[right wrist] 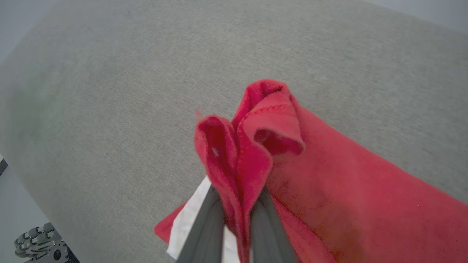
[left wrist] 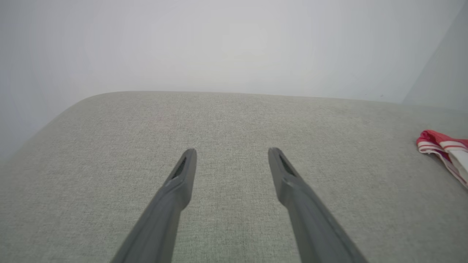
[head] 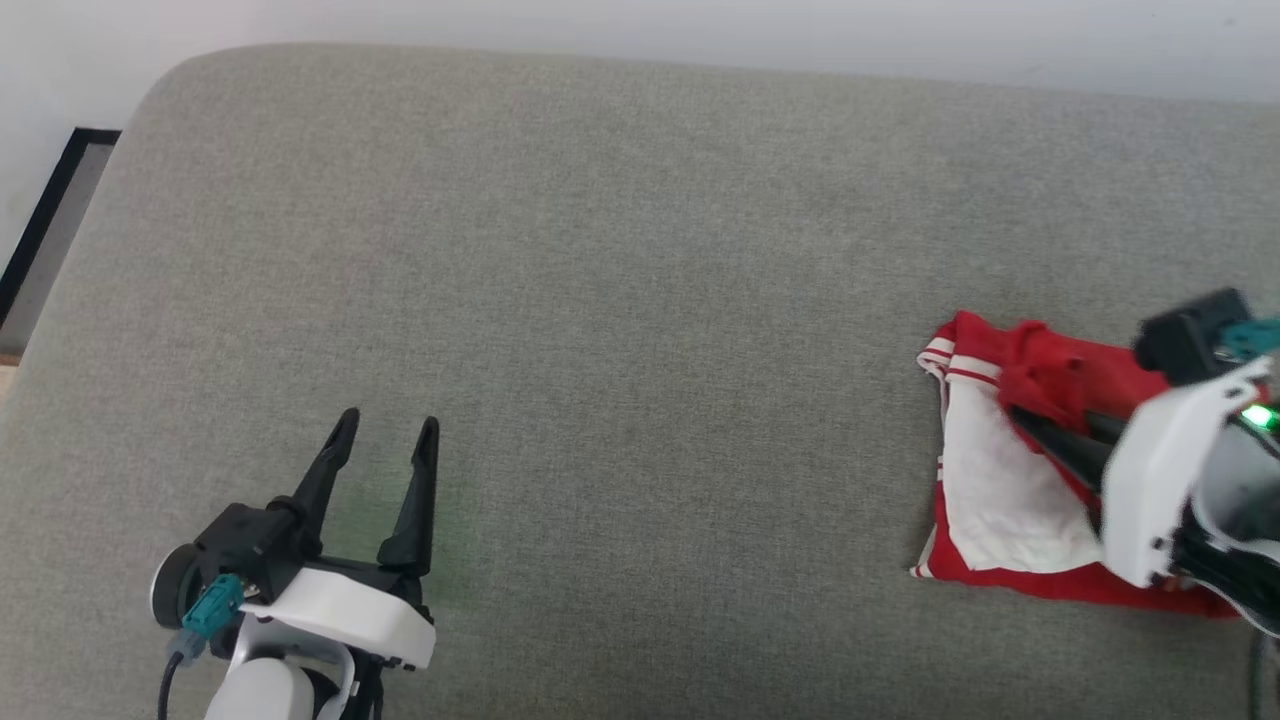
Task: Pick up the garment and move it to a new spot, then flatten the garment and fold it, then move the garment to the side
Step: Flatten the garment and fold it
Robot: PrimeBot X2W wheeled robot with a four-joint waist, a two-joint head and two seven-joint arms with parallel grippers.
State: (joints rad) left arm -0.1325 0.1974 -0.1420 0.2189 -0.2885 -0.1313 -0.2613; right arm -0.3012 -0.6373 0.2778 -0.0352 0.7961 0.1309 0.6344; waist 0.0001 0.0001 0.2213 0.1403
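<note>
Red fabric is bunching between the fingers of the right gripper (head: pixel 1022 415), which are pinching almost together on a raised fold of the garment (head: pixel 1010 500). In the right wrist view that fold is standing up in a crumpled peak above the two dark fingers (right wrist: pixel 204 226), while the rest of the cloth is spreading away to the right across the surface. The garment is lying at the right-hand side of the grey woven cushion (head: pixel 600 250), with its white panel facing up and its striped trim showing along the left edge. The left gripper (head: pixel 390 422) is hovering over bare cushion at the near left, well apart from the garment, its fingers spread wide and holding nothing. In the left wrist view the garment's striped corner (left wrist: pixel 444 148) is peeking in at the right edge.
</note>
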